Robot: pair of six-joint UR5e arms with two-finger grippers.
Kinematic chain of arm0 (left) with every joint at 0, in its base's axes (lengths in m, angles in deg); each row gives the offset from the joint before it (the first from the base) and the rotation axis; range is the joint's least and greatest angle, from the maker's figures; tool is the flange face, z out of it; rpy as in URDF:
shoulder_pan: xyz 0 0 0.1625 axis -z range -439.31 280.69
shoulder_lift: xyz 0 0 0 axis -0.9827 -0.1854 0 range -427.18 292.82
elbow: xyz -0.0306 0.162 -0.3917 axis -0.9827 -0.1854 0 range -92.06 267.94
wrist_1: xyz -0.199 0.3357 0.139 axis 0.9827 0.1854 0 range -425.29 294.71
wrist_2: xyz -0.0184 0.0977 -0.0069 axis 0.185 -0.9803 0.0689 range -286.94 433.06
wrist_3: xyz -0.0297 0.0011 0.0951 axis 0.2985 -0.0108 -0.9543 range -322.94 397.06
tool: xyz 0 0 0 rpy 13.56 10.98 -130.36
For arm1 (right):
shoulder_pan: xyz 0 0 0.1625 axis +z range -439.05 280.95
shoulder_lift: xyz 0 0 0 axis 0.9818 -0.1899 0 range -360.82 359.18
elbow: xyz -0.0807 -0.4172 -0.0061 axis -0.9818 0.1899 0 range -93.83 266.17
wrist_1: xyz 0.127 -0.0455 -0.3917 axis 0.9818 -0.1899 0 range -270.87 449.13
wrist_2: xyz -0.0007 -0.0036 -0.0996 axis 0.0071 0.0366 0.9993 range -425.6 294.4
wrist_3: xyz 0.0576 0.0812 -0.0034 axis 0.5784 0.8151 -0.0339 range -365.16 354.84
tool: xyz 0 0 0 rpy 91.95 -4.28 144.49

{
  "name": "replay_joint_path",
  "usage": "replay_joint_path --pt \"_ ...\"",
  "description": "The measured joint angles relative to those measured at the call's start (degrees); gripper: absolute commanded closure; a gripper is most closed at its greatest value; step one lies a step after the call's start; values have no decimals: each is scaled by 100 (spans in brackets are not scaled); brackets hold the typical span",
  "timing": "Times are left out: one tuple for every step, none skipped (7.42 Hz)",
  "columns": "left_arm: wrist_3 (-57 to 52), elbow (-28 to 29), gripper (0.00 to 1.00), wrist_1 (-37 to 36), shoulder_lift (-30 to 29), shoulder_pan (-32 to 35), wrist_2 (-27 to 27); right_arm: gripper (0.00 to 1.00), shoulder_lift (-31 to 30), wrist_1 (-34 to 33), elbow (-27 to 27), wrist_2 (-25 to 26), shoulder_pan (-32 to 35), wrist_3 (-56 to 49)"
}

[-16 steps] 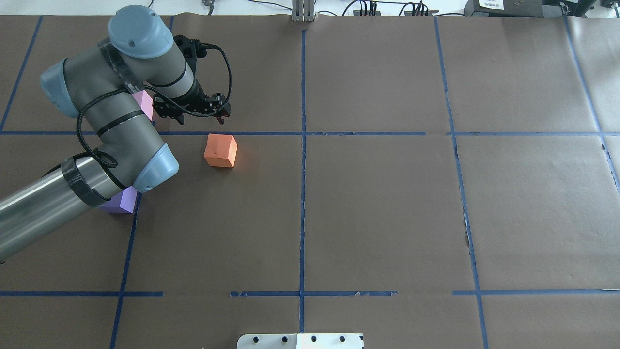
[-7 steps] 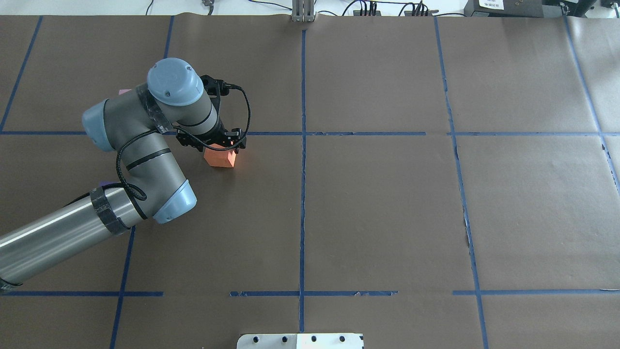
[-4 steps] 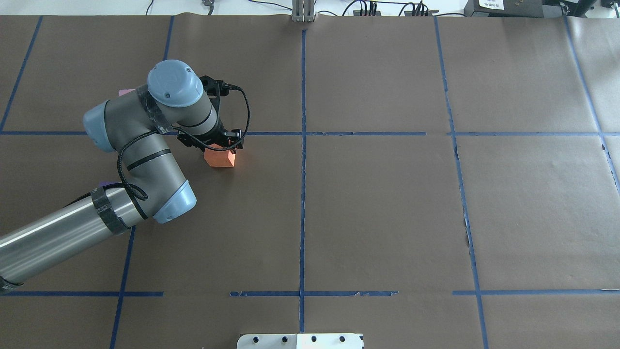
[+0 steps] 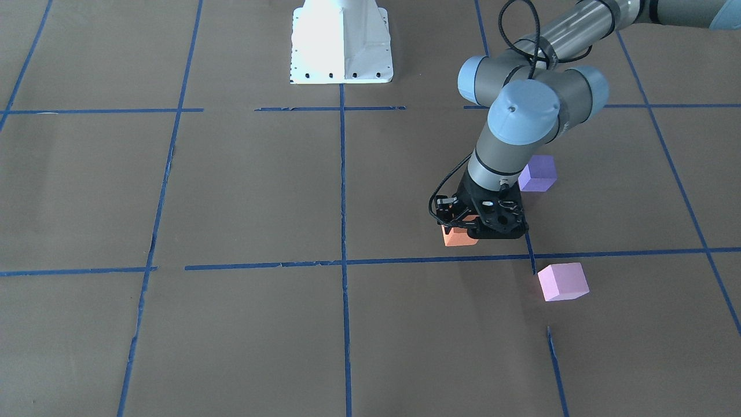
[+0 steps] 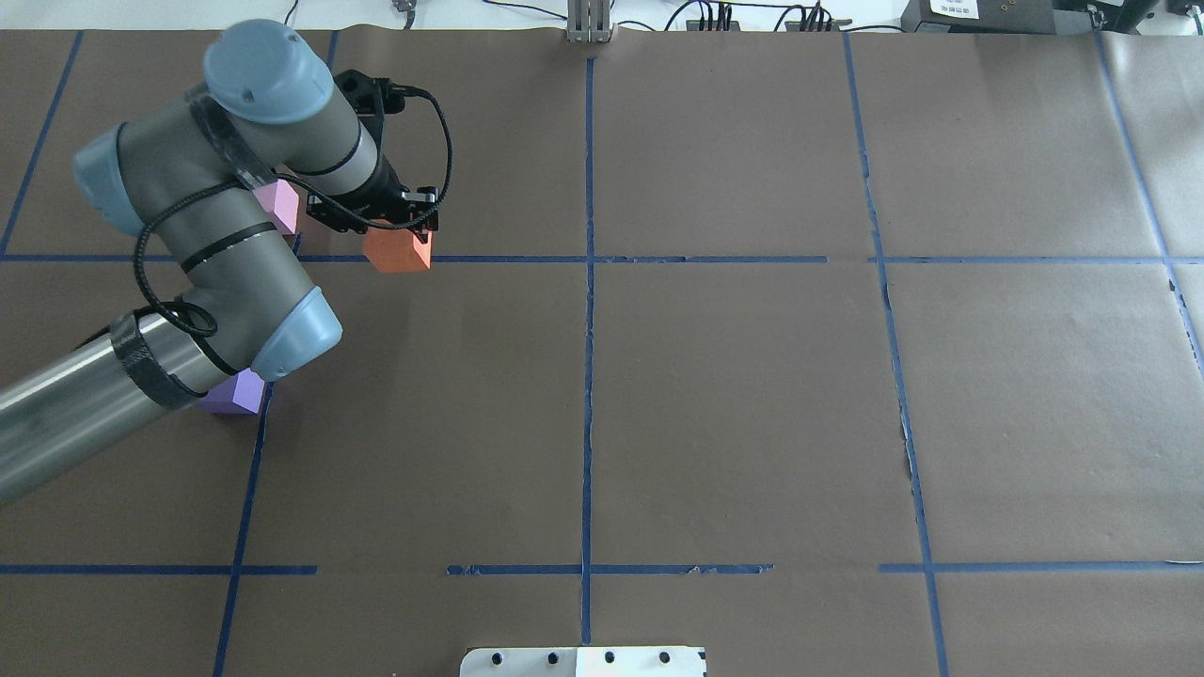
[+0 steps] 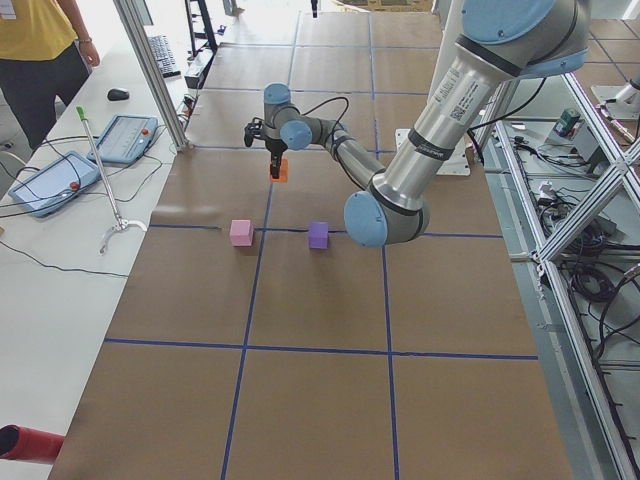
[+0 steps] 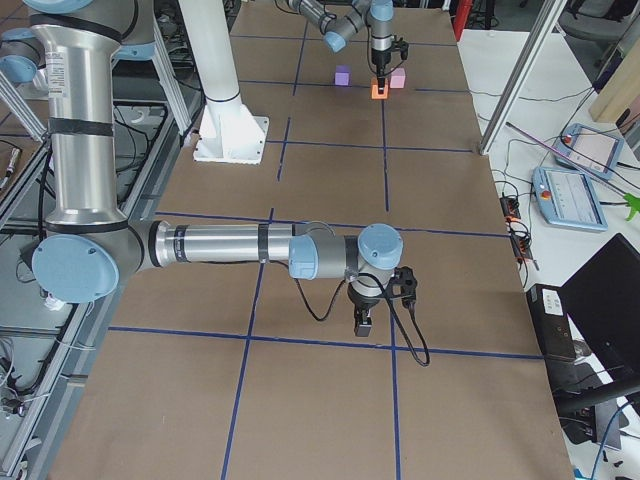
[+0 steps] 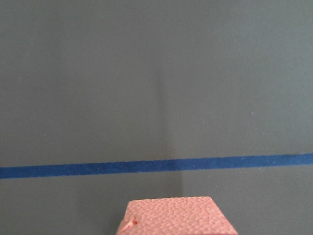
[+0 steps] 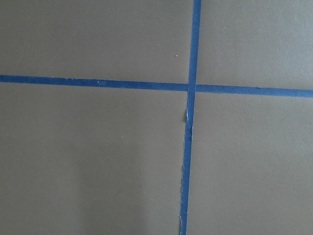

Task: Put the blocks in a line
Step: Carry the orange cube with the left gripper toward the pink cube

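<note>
Left gripper, clamped from above on the orange block, holds it apparently clear of the table for free carrying. In the overhead view, the pink block lies at 9 o'clock and the purple block near 7 o'clock, both beside one blue tape line, probably the intended row. The right gripper hangs well apart, and whether it is parted or closed cannot be told

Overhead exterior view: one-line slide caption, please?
Left gripper holds the orange block; the pink block and purple block sit partly hidden by the arm.
</note>
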Motion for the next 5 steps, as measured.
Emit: replay_joint_path --pt "-66 -284 89 -99 351 184 63 0 0 0 0 0 0 0" --pt "-236 -506 86 -127 769 363 155 0 0 0 0 0 0 0" --pt "-525 -645 86 -120 1189 579 334 0 0 0 0 0 0 0" --pt "-755 -693 86 -63 1474 705 475 0 0 0 0 0 0 0" --pt "-863 -676 86 40 1627 749 545 0 0 0 0 0 0 0"
